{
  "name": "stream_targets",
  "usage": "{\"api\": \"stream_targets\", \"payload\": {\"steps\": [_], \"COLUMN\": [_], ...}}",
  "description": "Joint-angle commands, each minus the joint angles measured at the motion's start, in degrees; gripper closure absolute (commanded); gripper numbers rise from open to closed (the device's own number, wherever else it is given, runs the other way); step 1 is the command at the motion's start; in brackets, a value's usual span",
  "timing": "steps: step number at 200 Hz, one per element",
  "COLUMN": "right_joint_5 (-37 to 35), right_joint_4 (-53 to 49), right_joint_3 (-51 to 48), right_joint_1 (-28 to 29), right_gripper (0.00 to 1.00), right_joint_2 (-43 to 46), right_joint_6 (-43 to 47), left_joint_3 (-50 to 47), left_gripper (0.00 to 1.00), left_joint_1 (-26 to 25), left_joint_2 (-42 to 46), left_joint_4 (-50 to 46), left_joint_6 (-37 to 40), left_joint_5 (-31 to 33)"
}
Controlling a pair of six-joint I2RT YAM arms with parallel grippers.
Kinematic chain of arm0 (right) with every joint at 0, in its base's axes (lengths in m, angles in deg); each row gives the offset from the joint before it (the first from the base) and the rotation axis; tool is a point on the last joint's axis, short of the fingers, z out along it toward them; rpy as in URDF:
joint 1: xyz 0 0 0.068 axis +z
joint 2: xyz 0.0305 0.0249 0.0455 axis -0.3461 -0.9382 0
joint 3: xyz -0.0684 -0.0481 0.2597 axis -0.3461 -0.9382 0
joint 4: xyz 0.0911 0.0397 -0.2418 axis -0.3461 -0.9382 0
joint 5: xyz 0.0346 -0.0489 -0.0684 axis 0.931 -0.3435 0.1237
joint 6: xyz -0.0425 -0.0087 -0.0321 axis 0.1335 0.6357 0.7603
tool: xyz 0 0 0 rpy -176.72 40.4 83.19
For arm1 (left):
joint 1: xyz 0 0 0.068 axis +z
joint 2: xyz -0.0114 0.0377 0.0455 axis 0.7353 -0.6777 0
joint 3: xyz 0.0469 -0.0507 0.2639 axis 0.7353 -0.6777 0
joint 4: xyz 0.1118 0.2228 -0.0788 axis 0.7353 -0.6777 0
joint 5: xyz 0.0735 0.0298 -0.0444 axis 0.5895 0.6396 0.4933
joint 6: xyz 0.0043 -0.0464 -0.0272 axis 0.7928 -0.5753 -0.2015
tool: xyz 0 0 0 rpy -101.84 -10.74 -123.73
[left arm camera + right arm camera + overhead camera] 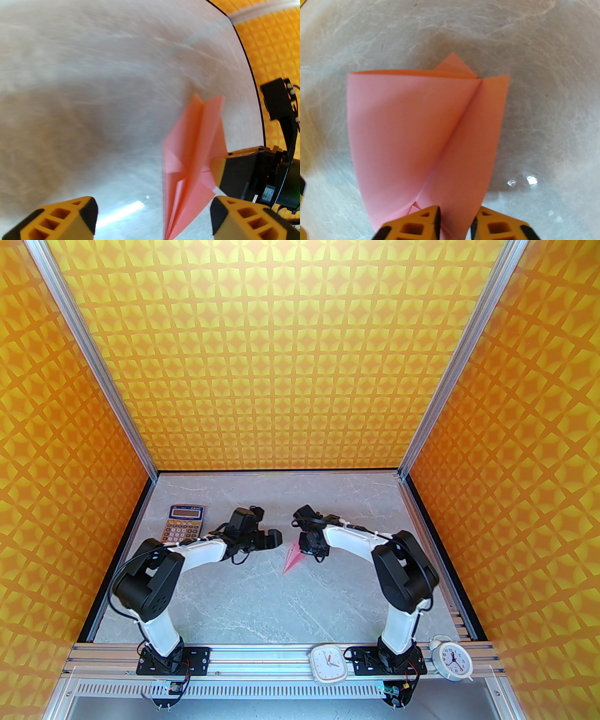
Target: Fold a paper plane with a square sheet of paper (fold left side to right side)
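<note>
Currently I see 1 paper plane (293,558), 1 calculator (185,523), 2 clocks (329,664) (451,658); arms (197,551) (349,540) bent inward, left pincer (153,208) apart, right pincer (455,220) around it, grip unclear.

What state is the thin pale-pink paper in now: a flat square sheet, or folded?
Folded: the pale-pink paper shows a centre crease with layered flaps, tapering to a point in the top view.

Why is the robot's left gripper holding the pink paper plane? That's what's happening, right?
Not quite. It is the right gripper that is holding the pink paper plane. The right wrist view shows the paper running down between its two fingers. The left gripper is open and grips nothing.
</note>
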Motion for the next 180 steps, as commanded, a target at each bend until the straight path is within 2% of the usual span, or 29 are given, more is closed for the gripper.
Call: {"api": "stream_targets", "payload": {"steps": [1,26,42,58,111,180], "right_joint_5": [3.5,6.2,8.6,10.0,11.7,12.4], "right_joint_4": [9.0,14.1,17.2,20.0,22.4,22.5], "right_joint_3": [-4.5,-8.3,-10.3,-12.0,-13.5,-13.6], "right_joint_1": [-1.4,-2.9,-3.8,-4.3,-5.1,-5.4], "right_gripper": [0.75,0.75,0.76,0.81,0.86,0.87], "right_joint_2": [3.5,5.0,5.4,5.7,5.3,5.1], "right_joint_6": [-0.1,-0.3,-0.3,-0.2,-0.1,-0.5], "left_joint_3": [2.5,3.7,4.3,4.9,6.2,8.1], "left_gripper": [0.25,0.36,0.37,0.38,0.4,0.41], "left_joint_1": [-1.5,-2.7,-3.4,-4.3,-5.7,-7.9], "left_joint_2": [-1.8,-3.5,-4.4,-5.1,-7.1,-9.4], "left_joint_4": [0.4,0.7,0.8,0.1,-0.5,-2.6], "left_joint_6": [3.6,4.3,5.0,6.6,8.7,10.3], "left_joint_5": [-2.0,-2.1,-2.6,-2.6,-3.0,-2.9]}}
